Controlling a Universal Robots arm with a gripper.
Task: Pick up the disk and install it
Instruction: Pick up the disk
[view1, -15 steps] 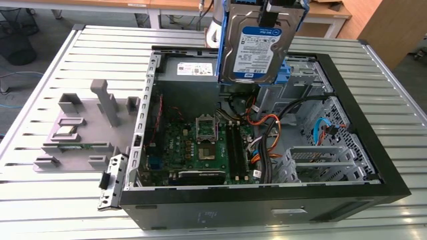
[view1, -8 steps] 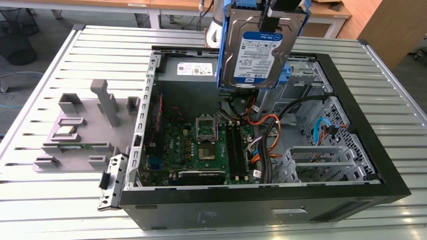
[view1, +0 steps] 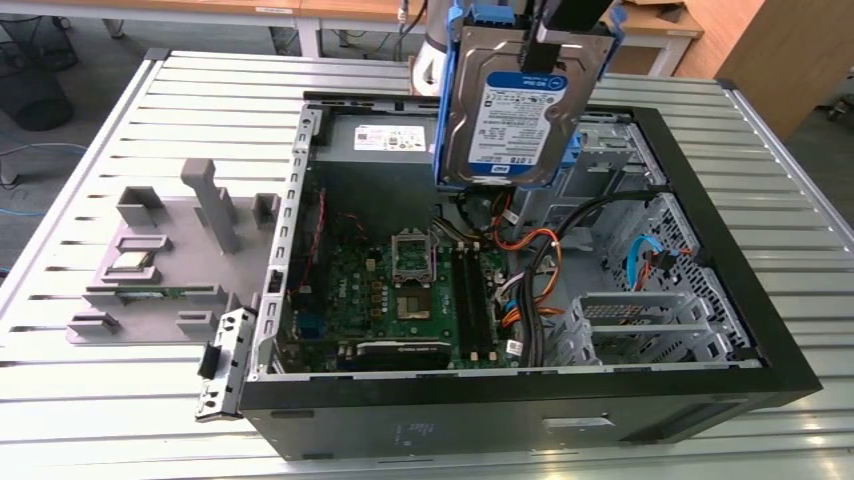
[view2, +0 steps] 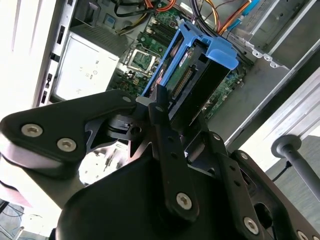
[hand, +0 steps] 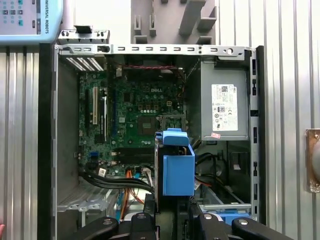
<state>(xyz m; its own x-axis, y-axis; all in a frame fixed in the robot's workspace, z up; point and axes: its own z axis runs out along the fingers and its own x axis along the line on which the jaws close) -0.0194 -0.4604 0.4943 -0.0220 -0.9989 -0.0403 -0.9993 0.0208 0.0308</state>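
Note:
The disk (view1: 514, 110), a silver hard drive with a white-and-blue label in a blue carrier bracket, hangs upright above the open computer case (view1: 534, 405). It is over the case's far middle. My gripper (view1: 561, 30) is shut on its upper end. In the second wrist view the black fingers (view2: 161, 107) clamp the blue carrier (view2: 200, 55), with the motherboard far below. The first wrist view looks down past the gripper (hand: 172, 222) and along the disk (hand: 177, 167) into the case.
Inside the case lie the motherboard (hand: 142, 115), the grey power supply (hand: 225, 107), loose orange and black cables (view1: 534, 260) and a metal drive cage (view1: 641, 320). A grey fixture block (view1: 160, 270) sits on the slatted table at the exterior view's left.

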